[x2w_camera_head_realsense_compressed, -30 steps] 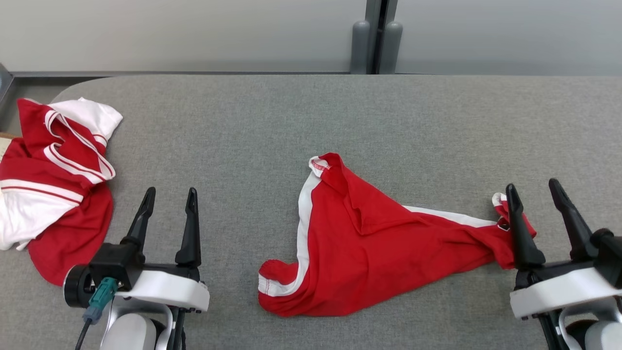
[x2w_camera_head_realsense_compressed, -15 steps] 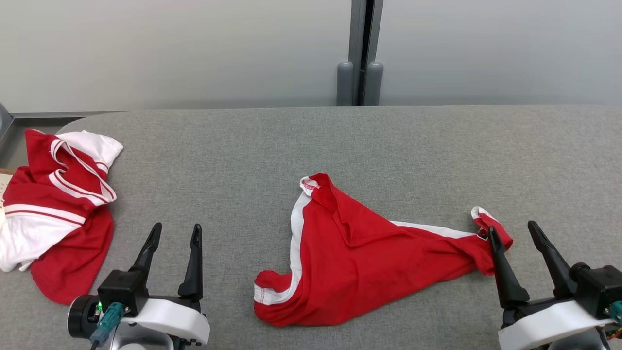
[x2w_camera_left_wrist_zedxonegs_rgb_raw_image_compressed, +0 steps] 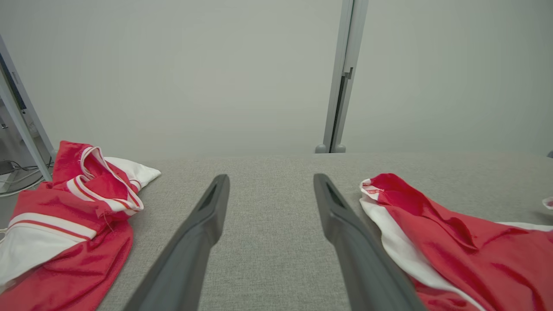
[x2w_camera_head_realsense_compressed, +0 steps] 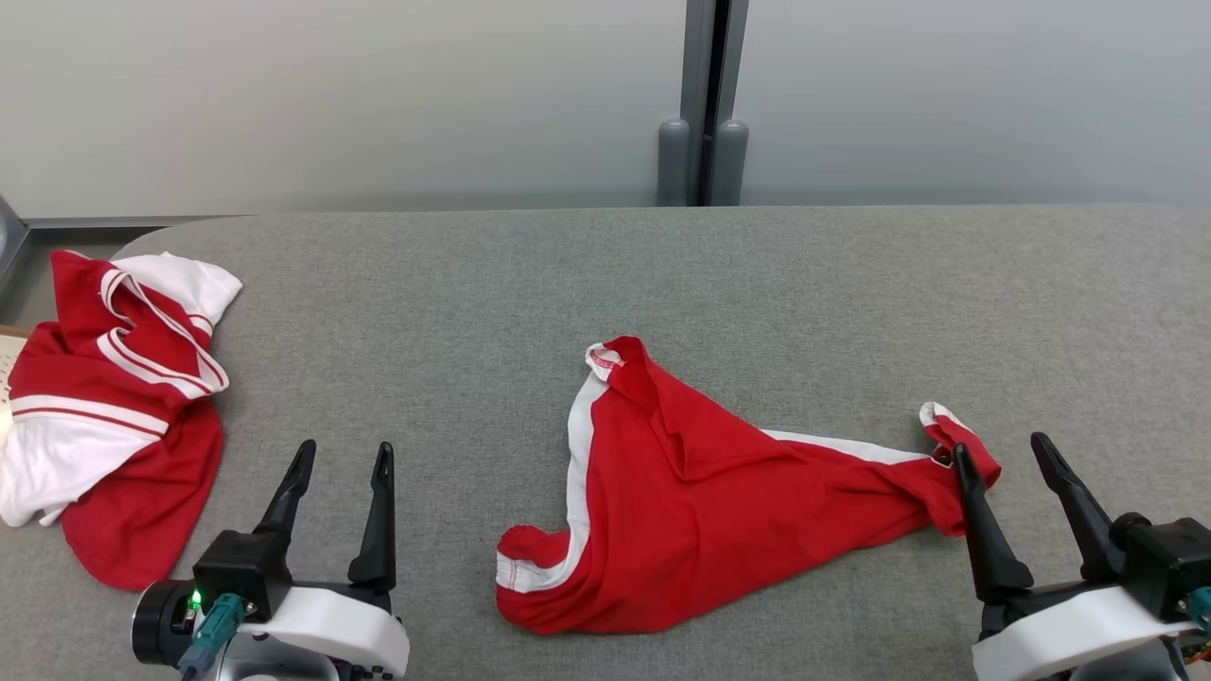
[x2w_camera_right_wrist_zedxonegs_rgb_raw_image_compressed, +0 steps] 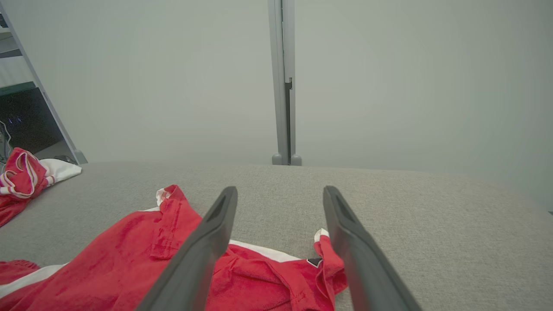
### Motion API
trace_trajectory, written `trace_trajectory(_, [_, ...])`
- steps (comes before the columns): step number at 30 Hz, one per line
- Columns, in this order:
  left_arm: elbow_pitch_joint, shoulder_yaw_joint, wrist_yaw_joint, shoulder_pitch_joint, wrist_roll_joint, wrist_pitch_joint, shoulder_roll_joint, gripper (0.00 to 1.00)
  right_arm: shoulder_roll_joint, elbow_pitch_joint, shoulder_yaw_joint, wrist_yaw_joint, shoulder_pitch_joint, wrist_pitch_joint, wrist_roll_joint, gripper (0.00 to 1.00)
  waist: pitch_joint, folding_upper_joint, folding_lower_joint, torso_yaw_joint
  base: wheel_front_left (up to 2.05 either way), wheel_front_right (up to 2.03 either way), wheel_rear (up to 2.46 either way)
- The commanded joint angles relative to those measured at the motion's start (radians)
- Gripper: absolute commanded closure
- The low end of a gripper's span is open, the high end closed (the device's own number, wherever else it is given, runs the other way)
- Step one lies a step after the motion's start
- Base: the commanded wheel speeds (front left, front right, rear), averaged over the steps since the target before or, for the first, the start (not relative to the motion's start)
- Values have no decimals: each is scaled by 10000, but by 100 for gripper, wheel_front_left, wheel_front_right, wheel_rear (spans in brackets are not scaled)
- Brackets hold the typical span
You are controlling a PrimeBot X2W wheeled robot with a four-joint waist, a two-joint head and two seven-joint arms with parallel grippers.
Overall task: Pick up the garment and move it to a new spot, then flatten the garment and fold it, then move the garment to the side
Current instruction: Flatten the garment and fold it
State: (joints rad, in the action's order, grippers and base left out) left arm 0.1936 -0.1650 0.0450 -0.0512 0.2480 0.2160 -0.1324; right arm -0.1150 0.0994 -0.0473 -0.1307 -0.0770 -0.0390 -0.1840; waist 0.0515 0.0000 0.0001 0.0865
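A red garment with white trim lies crumpled in the middle of the grey table, and its right end tapers to a small bunched tip. My right gripper stands open just in front of that tip, above the cloth and holding nothing. In the right wrist view the garment lies under and between the open fingers. My left gripper is open over bare table, left of the garment. The left wrist view has the garment to the right of my fingers.
A second red and white garment lies heaped at the table's left edge, also in the left wrist view. A grey wall with a vertical post runs behind the table. A metal frame stands off the left end.
One second ago the camera tilted up, sliding the whole picture down. Since half a second ago almost nothing has changed; both grippers stay open and the garment lies as before.
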Motion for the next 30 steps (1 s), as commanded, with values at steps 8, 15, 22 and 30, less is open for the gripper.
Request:
trace_trajectory(8, [-112,-121,15,-338,104,85,35,0,-61,-225,190,-1,269,-249,92,0,275,0,-1,415,0,0,0])
trace_trajectory(15, [-207,-351,-62,-924,144,236,277,0,-641,-933,-509,-1,1333,-869,-90,0,1113,0,-1,1261,0,0,0])
trace_trajectory(22, [29,-722,-160,-1712,255,432,601,0,-1505,-2063,-2310,1,2928,-1933,-657,0,1972,0,-1,2338,0,0,0])
trace_trajectory(30, [122,-843,-83,-2034,413,496,747,0,-2163,-3140,-3375,1,4052,-3357,-1075,64,2343,0,-1,2831,0,0,0])
